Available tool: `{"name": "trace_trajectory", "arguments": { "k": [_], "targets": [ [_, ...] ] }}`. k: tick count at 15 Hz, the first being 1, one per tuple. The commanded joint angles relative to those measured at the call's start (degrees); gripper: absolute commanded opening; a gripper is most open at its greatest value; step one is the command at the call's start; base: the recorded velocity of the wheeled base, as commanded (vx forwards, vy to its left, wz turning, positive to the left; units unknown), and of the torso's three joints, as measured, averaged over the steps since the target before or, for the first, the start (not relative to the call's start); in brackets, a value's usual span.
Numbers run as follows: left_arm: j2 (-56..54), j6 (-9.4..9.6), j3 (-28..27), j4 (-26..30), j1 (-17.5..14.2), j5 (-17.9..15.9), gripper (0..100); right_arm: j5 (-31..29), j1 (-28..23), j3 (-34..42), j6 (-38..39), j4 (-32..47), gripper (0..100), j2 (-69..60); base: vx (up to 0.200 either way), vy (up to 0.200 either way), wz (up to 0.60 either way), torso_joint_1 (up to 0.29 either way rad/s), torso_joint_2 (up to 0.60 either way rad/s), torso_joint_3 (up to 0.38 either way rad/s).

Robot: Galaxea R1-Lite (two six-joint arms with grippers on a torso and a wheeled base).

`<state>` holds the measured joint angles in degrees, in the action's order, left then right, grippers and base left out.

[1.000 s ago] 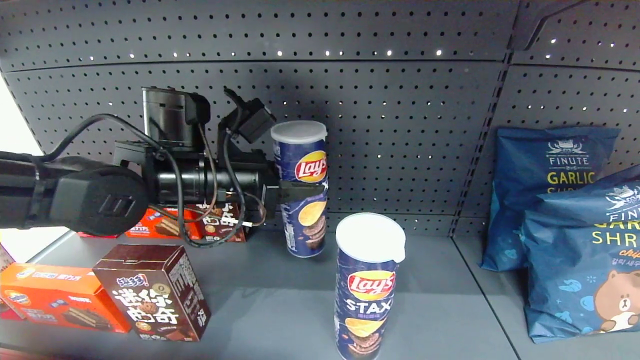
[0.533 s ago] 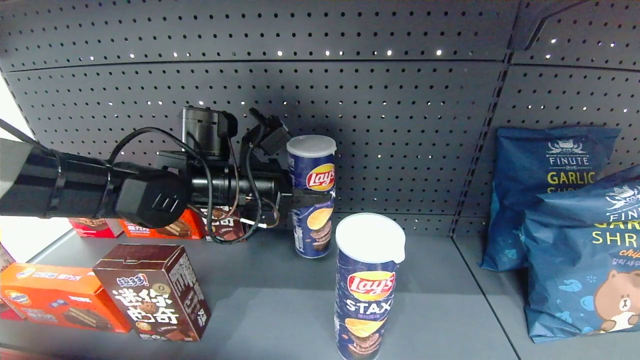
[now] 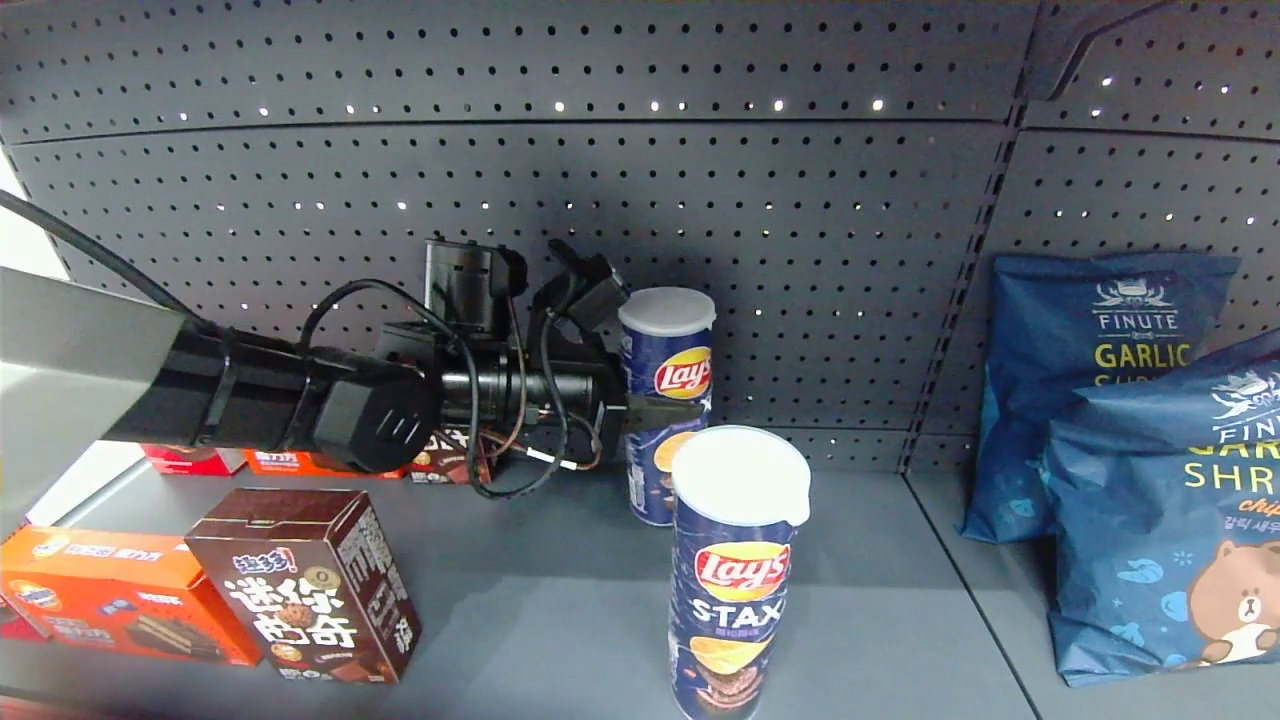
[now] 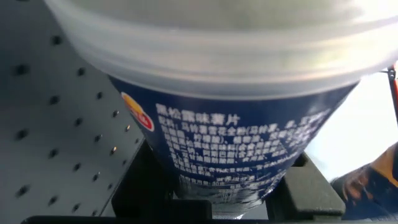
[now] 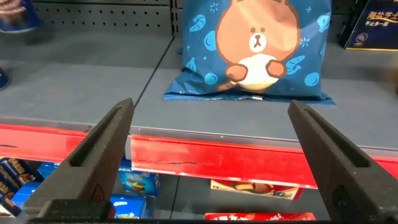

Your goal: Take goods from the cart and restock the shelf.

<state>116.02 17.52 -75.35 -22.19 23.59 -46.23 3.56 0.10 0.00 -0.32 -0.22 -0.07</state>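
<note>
While my left pincer [image 3: 660, 408] grips it at mid-height, the tall dark-blue cardboard crisp can with a clear plastic lid [image 3: 667, 345] is upright at the back of the grey metal shelf [image 3: 540, 610].
Leftward sit a flat orange cardboard box [image 3: 110, 595] and an upright brown cardboard box [image 3: 310, 590]; just in front of my can stands a matching blue can [image 3: 738, 570]; blue foil snack bags [image 3: 1150, 450] lean far right. My right pincer [image 5: 210, 111] gapes wide, holding nothing.

Ahead of me a dark grey perforated back panel [image 3: 800, 250] rises behind the grey shelf [image 3: 560, 600], pinpricks of light [image 3: 655, 105] showing through its holes, a slotted upright [image 3: 962, 300] dividing two bays, white brightness [image 3: 12, 240] at the left edge.
</note>
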Motion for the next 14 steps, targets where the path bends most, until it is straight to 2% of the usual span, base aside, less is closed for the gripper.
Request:
{"name": "trace_trajectory", "arguments": {
  "k": [1, 7, 14],
  "targets": [
    [1.93, -0.03, -0.50, -0.84, 0.84, 0.00, 0, 0.04, 0.08, 0.00, -0.03, -0.04, 100, 0.07, 0.000, 0.000, 0.00, 0.000, 0.00, 0.000],
    [5.18, -0.20, -4.37, -1.72, 1.37, 0.08, 0, 0.04, 0.08, 0.00, -0.03, -0.04, 100, 0.07, 0.000, 0.000, 0.00, 0.000, 0.00, 0.000],
    [8.00, -0.47, -5.69, -3.65, 2.16, 0.08, 0, 0.04, 0.08, 0.00, -0.03, -0.04, 100, 0.07, 0.000, 0.000, 0.00, 0.000, 0.00, 0.000]
  ]
}}
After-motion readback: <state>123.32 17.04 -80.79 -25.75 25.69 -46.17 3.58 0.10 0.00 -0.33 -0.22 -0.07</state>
